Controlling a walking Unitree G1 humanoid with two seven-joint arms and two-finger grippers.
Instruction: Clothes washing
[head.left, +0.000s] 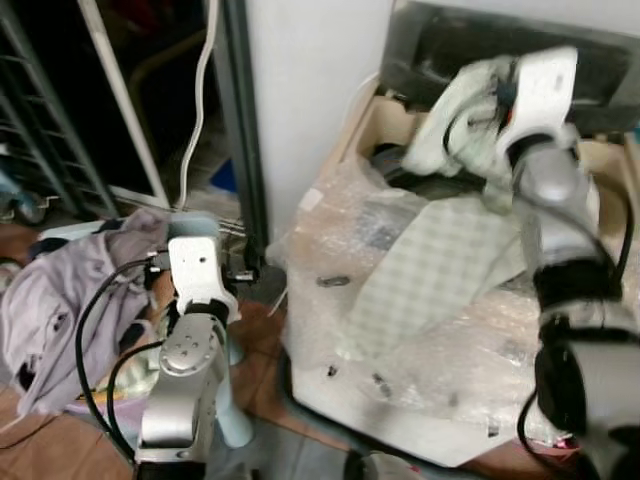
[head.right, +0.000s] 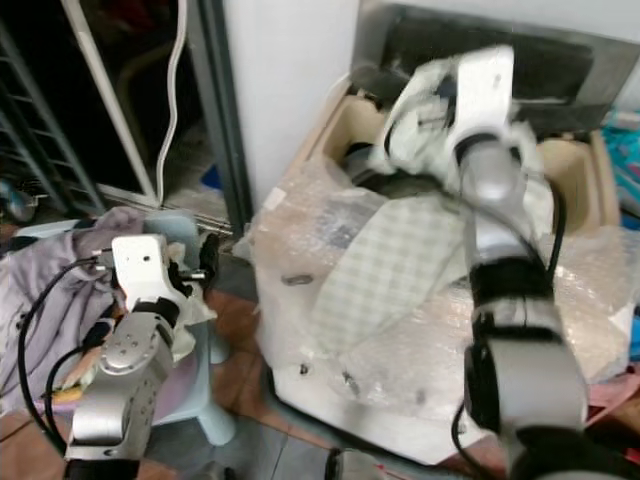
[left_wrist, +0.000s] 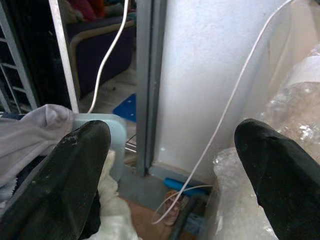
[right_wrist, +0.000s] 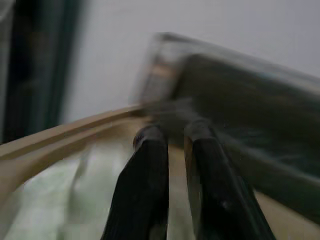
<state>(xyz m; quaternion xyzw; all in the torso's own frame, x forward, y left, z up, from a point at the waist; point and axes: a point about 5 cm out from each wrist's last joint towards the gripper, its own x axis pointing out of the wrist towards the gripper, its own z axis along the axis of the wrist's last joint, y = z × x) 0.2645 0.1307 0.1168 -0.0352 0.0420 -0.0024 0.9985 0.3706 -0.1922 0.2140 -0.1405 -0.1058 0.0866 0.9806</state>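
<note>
A top-loading washing machine (head.left: 400, 400) wrapped in bubble wrap stands at the right with its dark lid (head.left: 440, 50) up. A pale green checked cloth (head.left: 430, 260) drapes from the tub opening down over the machine's top. My right gripper (right_wrist: 175, 135) is raised over the opening, its fingers close together, with the bunched upper end of the cloth (head.right: 420, 100) around it. A pile of lavender clothes (head.left: 60, 300) lies on a pale blue stool (head.left: 235, 420) at the left. My left gripper (left_wrist: 172, 145) hangs open beside that pile, holding nothing.
A grey door frame (head.left: 240, 130) and a white wall stand between stool and machine. A white cable (head.left: 200, 100) hangs down by the frame. A metal rack (head.left: 40, 130) is at the far left. Brown tiled floor (head.left: 260, 360) lies between stool and machine.
</note>
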